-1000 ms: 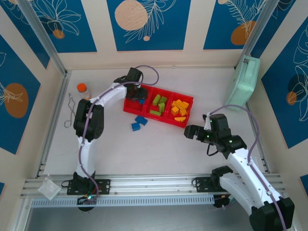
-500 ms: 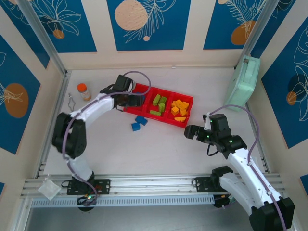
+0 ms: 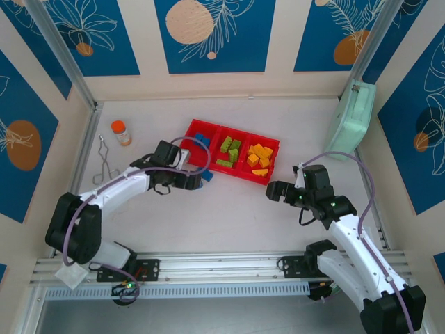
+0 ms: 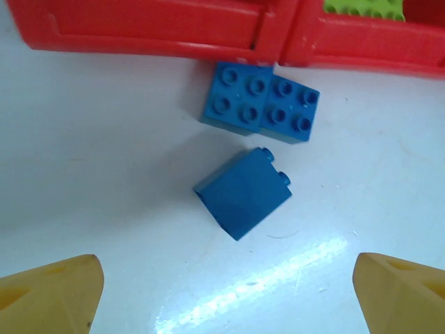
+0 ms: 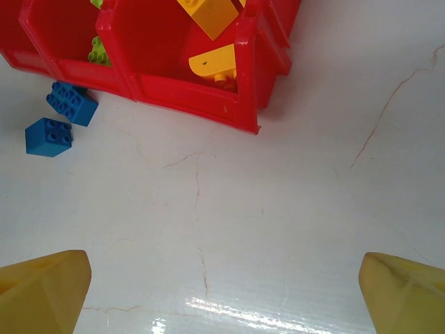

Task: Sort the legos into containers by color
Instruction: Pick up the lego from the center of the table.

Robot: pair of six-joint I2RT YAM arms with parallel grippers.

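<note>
The left gripper (image 4: pixel 222 296), jaws spread wide and empty, is hovering over a tipped blue brick (image 4: pixel 242 196) lying on the table (image 4: pixel 83 174) ahead of them, skewed to their closing line, just short of the red tray (image 4: pixel 153 28); the right gripper (image 3: pixel 277 189), also open, is sitting farther off.

Looks down past the right gripper (image 5: pixel 222 296), yellow fingertips (image 5: pixel 42 285) spread wide over white tabletop (image 5: pixel 292 195) laced with hairline cracks. Takes in the red tray (image 5: pixel 188 97) beyond: yellow-orange bricks (image 5: pixel 214 64) in the end compartment, a lime green brick (image 5: pixel 99 50) in the next. Finds one blue brick (image 5: pixel 72 103) touching the tray's outer wall, a second blue brick (image 5: pixel 48 136) just beside it.
</note>
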